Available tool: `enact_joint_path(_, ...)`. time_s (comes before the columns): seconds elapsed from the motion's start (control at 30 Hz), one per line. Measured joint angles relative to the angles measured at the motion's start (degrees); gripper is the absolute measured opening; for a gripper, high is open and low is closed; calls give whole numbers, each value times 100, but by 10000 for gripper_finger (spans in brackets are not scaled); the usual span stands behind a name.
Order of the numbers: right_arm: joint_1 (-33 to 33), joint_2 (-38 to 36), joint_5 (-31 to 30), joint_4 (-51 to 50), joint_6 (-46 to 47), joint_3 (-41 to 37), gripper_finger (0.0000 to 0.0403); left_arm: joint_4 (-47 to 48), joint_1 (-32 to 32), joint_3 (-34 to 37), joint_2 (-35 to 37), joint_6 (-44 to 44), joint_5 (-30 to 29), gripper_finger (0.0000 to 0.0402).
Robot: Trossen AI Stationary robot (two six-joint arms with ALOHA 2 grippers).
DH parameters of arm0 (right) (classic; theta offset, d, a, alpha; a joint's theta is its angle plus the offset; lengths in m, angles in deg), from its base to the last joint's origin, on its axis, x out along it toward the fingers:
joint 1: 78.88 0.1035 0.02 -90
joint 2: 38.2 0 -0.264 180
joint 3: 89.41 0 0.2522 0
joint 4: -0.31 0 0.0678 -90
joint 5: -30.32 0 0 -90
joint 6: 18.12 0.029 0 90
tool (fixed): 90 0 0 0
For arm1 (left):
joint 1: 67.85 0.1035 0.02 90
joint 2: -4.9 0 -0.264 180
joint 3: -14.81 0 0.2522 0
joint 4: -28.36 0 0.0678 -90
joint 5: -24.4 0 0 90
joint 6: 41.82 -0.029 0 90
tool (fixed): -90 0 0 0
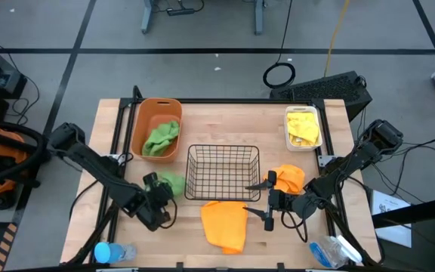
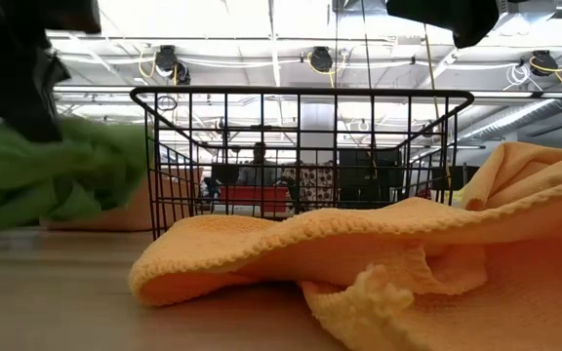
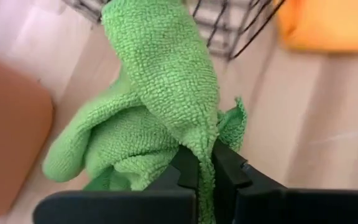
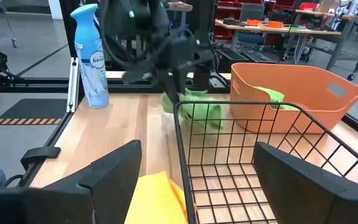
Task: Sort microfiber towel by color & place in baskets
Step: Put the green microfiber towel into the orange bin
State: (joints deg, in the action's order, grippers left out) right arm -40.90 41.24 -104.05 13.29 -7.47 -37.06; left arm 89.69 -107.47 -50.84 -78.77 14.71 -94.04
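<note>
The left gripper (image 3: 205,177) pinches a green towel (image 3: 154,106) just off the black wire basket (image 1: 223,172) at its nine o'clock side, near the orange tub (image 1: 157,128), which holds another green towel (image 1: 161,137). The right gripper (image 1: 269,200) hangs with fingers spread at the basket's four o'clock, between two orange towels (image 1: 226,224), while the white bin (image 1: 303,127) at one o'clock holds a yellow towel (image 1: 303,125)

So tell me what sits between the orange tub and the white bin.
Bare wooden tabletop separates the orange tub and white bin, per the high view.
</note>
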Motion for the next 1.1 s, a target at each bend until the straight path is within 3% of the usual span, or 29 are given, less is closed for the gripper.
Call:
enact_joint_path(0.4,7,10,121,151,178,0,302,287,-430,-794,586,-296,-622,14)
enact_joint_path(0.53,7,251,148,712,35,0,302,276,-582,-1180,617,-624,-684,13)
enact_joint_path(0.73,-167,1028,657,2367,-587,8,302,91,-783,-1733,621,-1382,-963,13)
enact_joint_path(0.93,-399,1731,720,2608,-1174,793,303,-681,-804,-2093,624,-2551,-1106,13)
enact_joint_path(1.1,-531,2190,692,1672,-1951,1811,315,-1349,-793,-2255,624,-3579,-1106,13)
